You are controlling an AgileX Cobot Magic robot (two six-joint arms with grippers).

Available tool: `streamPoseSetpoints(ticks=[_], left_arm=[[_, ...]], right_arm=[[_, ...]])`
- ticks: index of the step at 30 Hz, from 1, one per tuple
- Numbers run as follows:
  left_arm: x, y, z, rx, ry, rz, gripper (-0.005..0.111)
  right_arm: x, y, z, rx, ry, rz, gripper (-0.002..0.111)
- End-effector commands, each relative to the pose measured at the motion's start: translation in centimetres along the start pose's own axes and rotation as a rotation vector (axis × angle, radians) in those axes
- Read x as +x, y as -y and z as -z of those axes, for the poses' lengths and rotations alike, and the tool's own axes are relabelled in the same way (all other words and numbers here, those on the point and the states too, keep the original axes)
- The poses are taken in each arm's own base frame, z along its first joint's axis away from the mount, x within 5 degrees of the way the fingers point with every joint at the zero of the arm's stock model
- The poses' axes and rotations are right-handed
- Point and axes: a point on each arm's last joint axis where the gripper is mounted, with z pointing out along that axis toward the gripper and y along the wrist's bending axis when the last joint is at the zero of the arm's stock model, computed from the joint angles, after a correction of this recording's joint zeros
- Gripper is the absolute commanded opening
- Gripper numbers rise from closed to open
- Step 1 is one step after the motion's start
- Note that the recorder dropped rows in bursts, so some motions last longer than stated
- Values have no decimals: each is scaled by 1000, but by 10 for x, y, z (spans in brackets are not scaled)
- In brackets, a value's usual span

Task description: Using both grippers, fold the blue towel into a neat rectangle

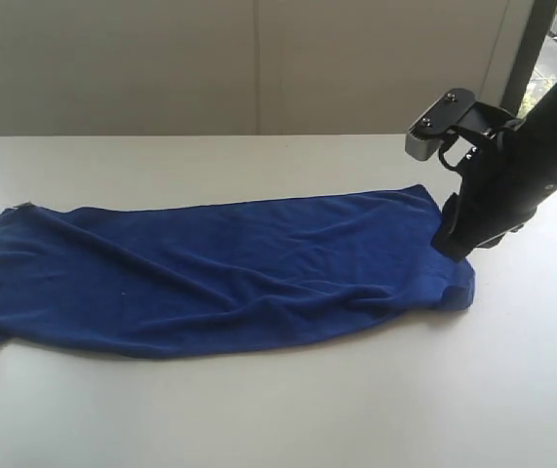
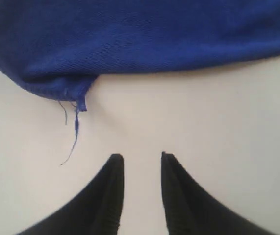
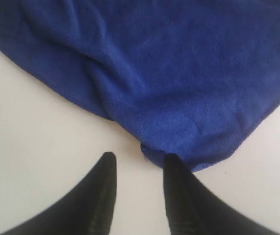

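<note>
The blue towel (image 1: 219, 268) lies as a long, wrinkled strip across the white table (image 1: 288, 409). My right gripper (image 1: 451, 246) is raised above the towel's right end. In the right wrist view this gripper (image 3: 139, 157) is open, with bare table between the fingers and a rounded towel corner (image 3: 189, 152) well below the fingertips. In the left wrist view my left gripper (image 2: 140, 156) is open over bare table. It is a short way from a towel corner (image 2: 76, 93) with loose threads (image 2: 73, 142). The left arm is out of the exterior view.
A pale wall (image 1: 210, 58) rises behind the table's far edge (image 1: 161, 136). A dark window frame (image 1: 530, 49) stands at the back right. The right arm's grey module (image 1: 422, 143) and cables hang above the towel's right end.
</note>
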Motion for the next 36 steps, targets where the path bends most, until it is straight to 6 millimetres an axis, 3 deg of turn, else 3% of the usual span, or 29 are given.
streamPoseSetpoints(ticks=[1,10,23,36], left_arm=[[-3,-9,-20,-15,-11,254,45],[-12,-27,-52,-86,47,581,49],[-13,-40,-80,-136,58,608,48],[-14,-45,-89,-159,78,611,42]], right_arm=[[-1,1,0,9,14,-48,36],[-2,1,0,16,27,-70,36],[-4,3,0,35,53,-76,36],[-5,4,0,42,61,-77,36]])
